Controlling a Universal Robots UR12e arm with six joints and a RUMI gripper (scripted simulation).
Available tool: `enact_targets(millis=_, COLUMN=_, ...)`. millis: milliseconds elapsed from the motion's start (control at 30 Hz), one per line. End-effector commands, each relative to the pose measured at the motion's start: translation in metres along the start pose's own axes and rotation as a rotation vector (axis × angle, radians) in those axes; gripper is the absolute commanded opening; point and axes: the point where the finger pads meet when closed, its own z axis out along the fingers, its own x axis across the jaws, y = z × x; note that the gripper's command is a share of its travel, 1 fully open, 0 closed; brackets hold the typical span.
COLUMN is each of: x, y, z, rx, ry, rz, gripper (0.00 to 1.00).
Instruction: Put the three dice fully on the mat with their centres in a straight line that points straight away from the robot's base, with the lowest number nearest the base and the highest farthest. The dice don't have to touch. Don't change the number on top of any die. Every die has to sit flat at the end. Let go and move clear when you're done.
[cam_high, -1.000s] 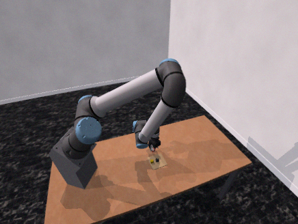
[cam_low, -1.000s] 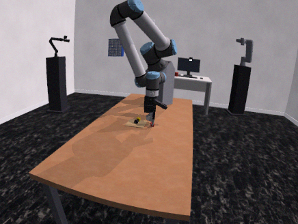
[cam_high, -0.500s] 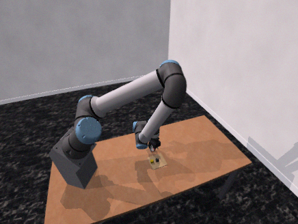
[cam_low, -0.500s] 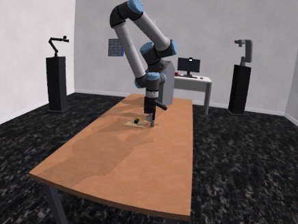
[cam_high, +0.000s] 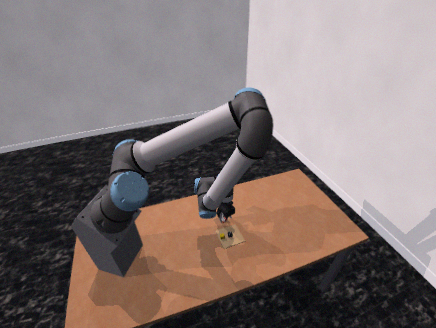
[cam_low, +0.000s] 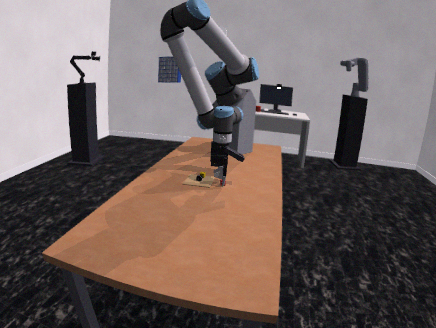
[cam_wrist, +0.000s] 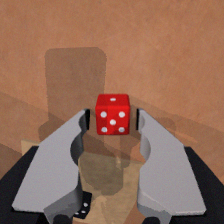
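Grey walls and a dark mottled floor surround the brown surface (cam_high: 165, 225) (cam_low: 200, 240) (cam_wrist: 175, 45) I work over. Taking the mat (cam_high: 232, 243) (cam_low: 190, 183) (cam_wrist: 107, 172) as landmark: the yellow die (cam_high: 222, 236) (cam_low: 202, 174) and black die (cam_high: 230, 234) (cam_low: 199, 178) (cam_wrist: 84, 205) sit on it, and the red die (cam_wrist: 113, 115) lies just off its edge. My end effector (cam_high: 225, 218) (cam_low: 223, 179) (cam_wrist: 113, 110) is released, part-open, its fingers on either side of the red die with gaps showing. I judge this the pick-up step: next I should centre, settle low, close squarely, then lift level onto the mat, keeping its top number up.
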Motion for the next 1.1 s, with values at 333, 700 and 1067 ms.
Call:
enact_targets(millis=333, x=0.0003, y=0.0000, z=-0.0004, rx=0.000, ry=0.001, rz=0.000, gripper=0.24)
enact_targets(millis=700, x=0.0003, y=0.0000, z=-0.0004, rx=0.000, ry=0.001, rz=0.000, gripper=0.06)
enact_targets(millis=1067, x=0.0003, y=0.0000, z=-0.0004, rx=0.000, ry=0.001, rz=0.000, gripper=0.06)
